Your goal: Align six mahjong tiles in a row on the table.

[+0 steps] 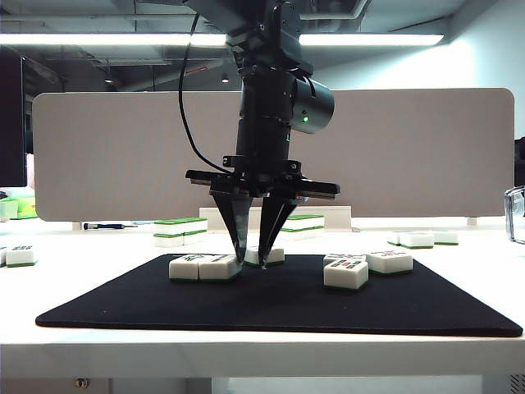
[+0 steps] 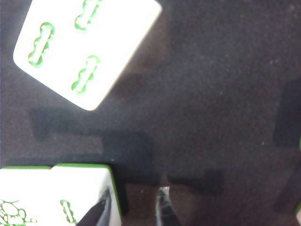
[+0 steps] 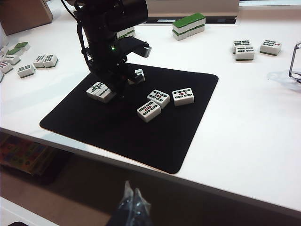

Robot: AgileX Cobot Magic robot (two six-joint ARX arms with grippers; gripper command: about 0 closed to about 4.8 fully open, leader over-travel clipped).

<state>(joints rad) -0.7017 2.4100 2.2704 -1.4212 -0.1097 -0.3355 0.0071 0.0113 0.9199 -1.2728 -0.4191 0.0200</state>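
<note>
Six mahjong tiles lie on the black mat (image 1: 271,308), which rests on the white table (image 1: 246,351). Two of them touch side by side (image 1: 205,268) at the left, one (image 1: 274,255) lies behind my left gripper, and three (image 1: 345,274) are bunched at the right. My left gripper (image 1: 253,263) points straight down at the mat just right of the pair. It is open (image 2: 135,190), with bare mat between its fingers and one finger (image 2: 99,211) over the edge of the nearer tile (image 2: 80,193). A tile with green bamboo marks (image 2: 84,47) lies farther off. My right gripper (image 3: 132,194) is shut, high in front of the table's edge.
Loose tiles lie on the table off the mat: green-topped stacks (image 1: 180,231) (image 3: 188,23) at the back, a few at the right (image 3: 256,48) and several at the left (image 3: 28,61). A clear object (image 1: 514,213) stands at the right edge. A grey divider panel (image 1: 107,156) closes the back.
</note>
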